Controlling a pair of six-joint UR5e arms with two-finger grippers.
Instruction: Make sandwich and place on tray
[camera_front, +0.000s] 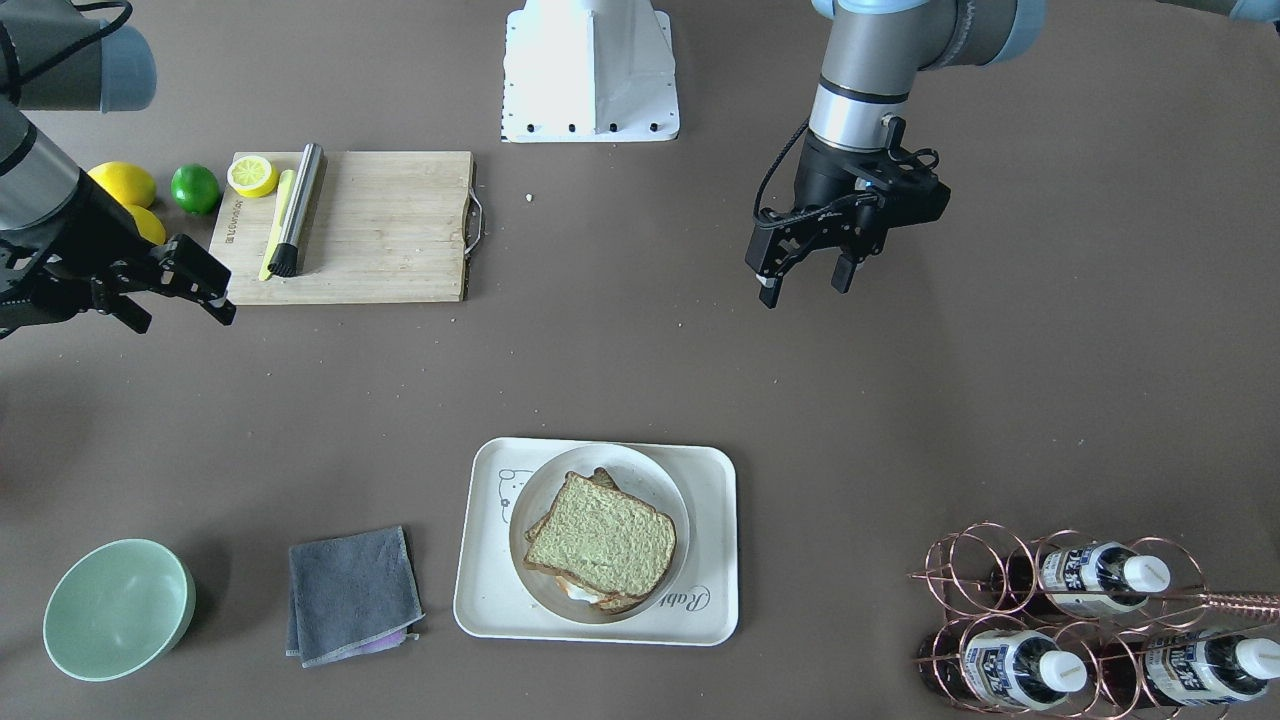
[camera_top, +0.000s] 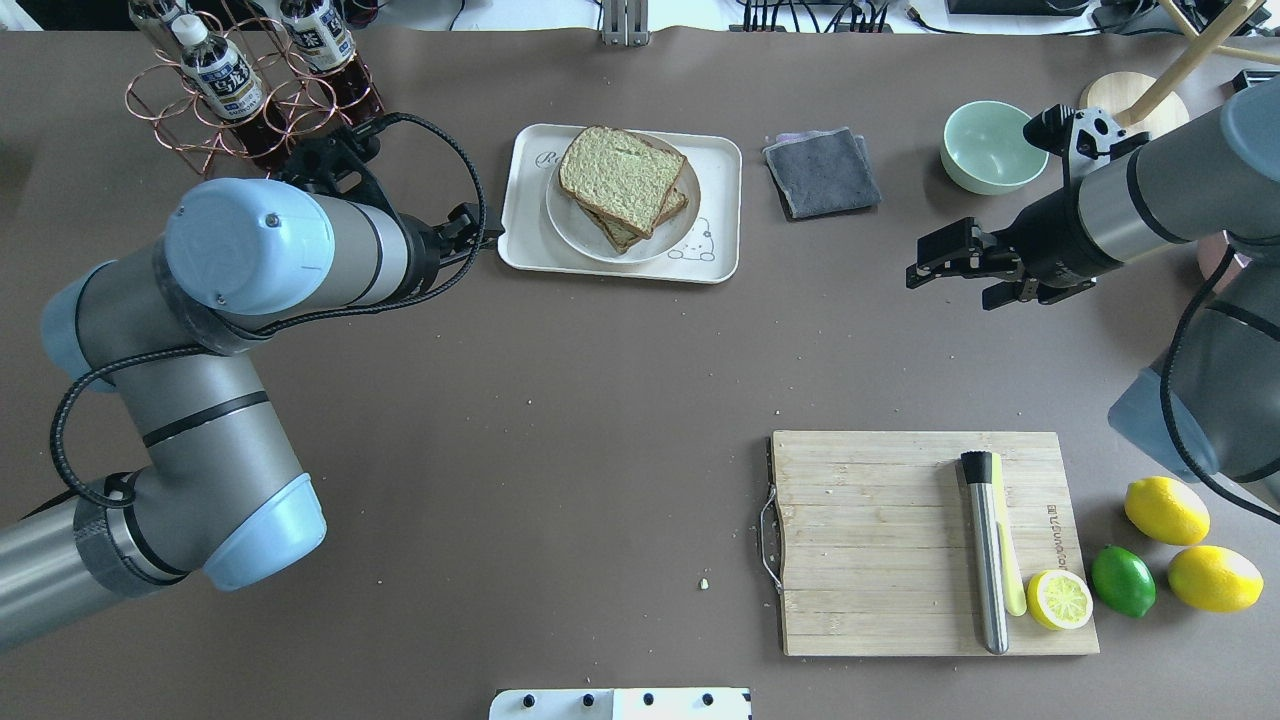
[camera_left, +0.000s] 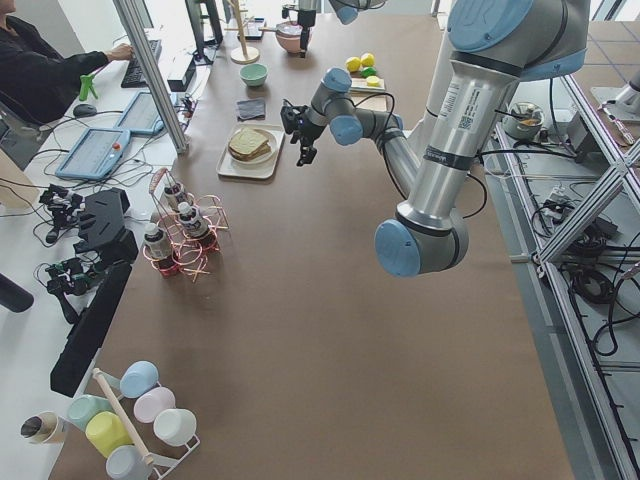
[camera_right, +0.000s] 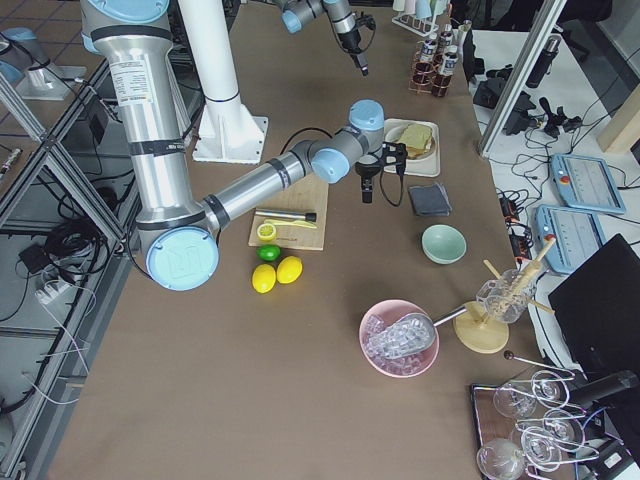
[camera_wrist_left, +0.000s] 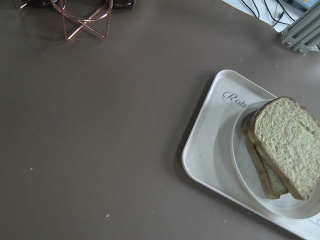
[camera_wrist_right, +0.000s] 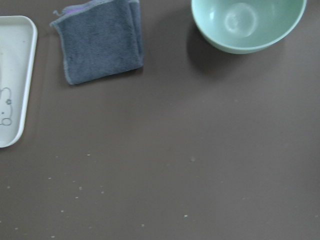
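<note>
The sandwich, two pale green bread slices with brown crusts with a bit of white egg showing at the edge, lies on a round white plate. The plate stands on the cream tray. The sandwich also shows in the overhead view and the left wrist view. My left gripper is open and empty, hovering above the bare table, apart from the tray on the robot's side. My right gripper is open and empty, next to the cutting board and away from the tray.
A wooden cutting board holds a metal cylinder and a lemon half. Beside the board lie lemons and a lime. Near the tray are a grey cloth, a green bowl and a copper bottle rack.
</note>
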